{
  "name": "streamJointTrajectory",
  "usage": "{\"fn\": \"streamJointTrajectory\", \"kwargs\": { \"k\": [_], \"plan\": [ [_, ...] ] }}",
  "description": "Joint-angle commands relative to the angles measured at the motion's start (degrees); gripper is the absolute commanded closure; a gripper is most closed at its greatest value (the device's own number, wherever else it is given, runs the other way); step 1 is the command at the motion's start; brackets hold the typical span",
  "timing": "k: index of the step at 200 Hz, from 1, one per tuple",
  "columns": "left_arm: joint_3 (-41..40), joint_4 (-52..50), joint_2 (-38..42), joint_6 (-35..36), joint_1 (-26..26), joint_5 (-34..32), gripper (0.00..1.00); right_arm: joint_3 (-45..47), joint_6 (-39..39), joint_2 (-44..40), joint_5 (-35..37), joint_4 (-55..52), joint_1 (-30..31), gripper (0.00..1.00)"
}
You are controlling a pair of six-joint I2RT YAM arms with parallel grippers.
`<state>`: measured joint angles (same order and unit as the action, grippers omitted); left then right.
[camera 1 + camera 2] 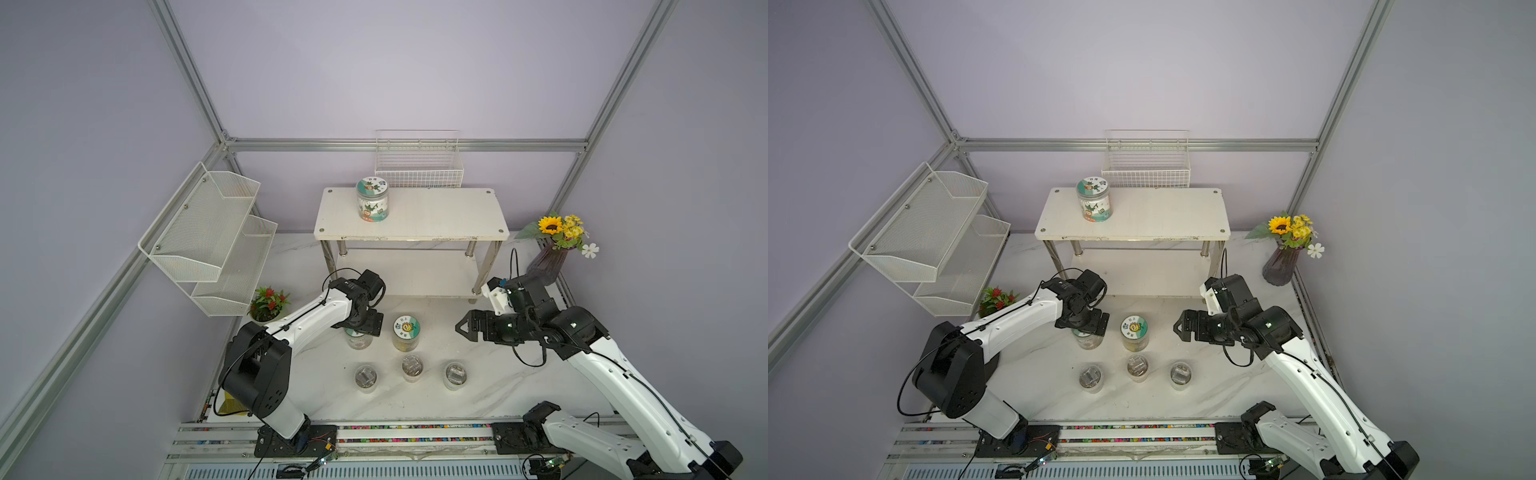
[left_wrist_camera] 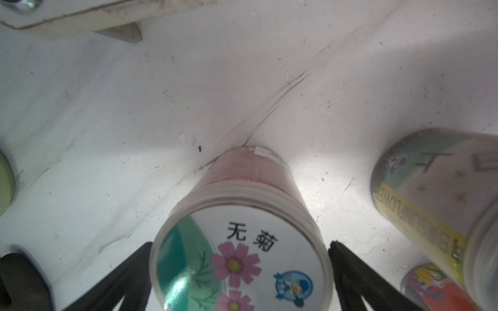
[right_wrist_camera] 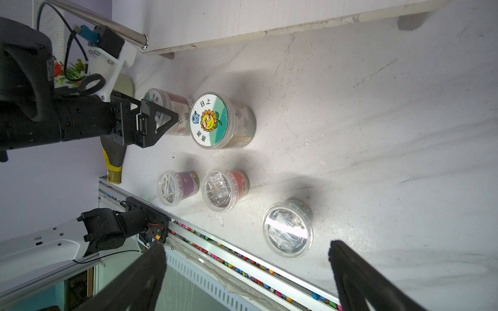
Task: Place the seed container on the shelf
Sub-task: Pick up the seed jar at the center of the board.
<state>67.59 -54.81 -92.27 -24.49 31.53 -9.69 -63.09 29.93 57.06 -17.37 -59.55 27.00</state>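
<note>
Between left gripper (image 2: 241,244) jaws | seed container (image 2: 242,272) upright | jaws wide apart

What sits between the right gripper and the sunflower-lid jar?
Nothing: in both top views only bare white marble tabletop separates the right gripper from the clear sunflower-lid jar.

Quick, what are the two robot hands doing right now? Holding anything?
Left hand: open, straddling the pink-flower seed container, not closed on it.
Right hand: open, holding nothing.
</note>
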Motion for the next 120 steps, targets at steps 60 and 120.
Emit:
{"fn": "streamJointTrajectory", "kwargs": {
  "k": [60,120],
  "plan": [
    [0.19,0.76,0.97,0.36,-1.02,2.44,0.14,-0.98,-0.84,0.51,1.19,0.83,-0.2,0.03],
    [0.53,-0.24,2.27,0.89,-1.54,2.86,0.26,-1.17,-0.82,0.82,1.11,0.87,-0.2,0.03]
  ]
}}
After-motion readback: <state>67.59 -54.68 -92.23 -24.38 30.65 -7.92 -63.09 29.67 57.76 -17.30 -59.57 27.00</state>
